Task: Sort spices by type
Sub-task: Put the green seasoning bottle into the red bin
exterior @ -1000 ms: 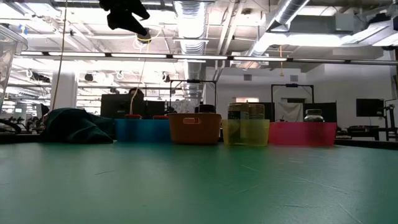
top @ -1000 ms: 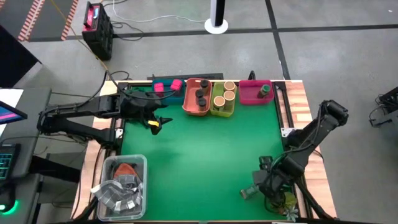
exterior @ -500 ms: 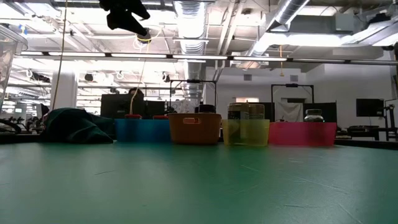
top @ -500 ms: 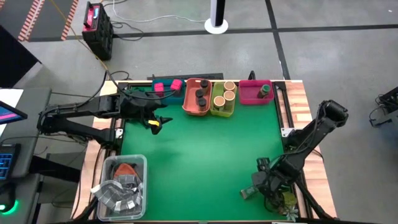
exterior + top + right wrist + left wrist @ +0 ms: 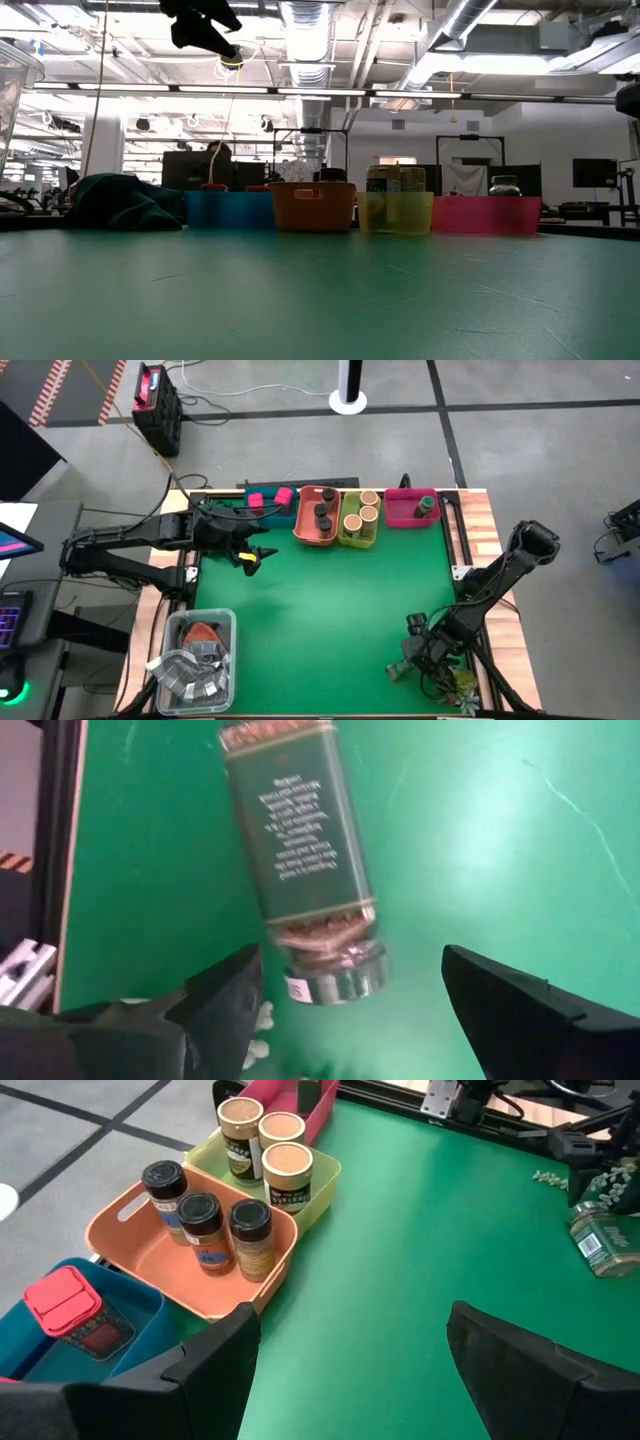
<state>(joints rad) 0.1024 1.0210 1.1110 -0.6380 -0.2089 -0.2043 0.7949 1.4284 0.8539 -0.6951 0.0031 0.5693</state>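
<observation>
The left gripper [image 5: 250, 556] hangs unmoved, jaws wide and empty, beside the blue tray [image 5: 262, 512]. Over the last second the right gripper [image 5: 418, 652], jaws wide and empty, has crept in over the green-labelled jar [image 5: 300, 855] lying near the tabletop [image 5: 320, 610]'s right front corner, so a pickup looks imminent. The jar lies flat, long axis running out ahead of the jaws, lid end nearest them.

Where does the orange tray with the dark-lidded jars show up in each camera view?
High view: orange tray at the table's far edge, second tray from the left.
Low view: orange tray mid-picture at the far edge, a dark lid showing above its rim.
Left wrist view: orange tray beyond the fingers, three dark-lidded jars standing in it.
Right wrist view: not in it.
Shared landmark: the yellow tray directly beside it.
</observation>
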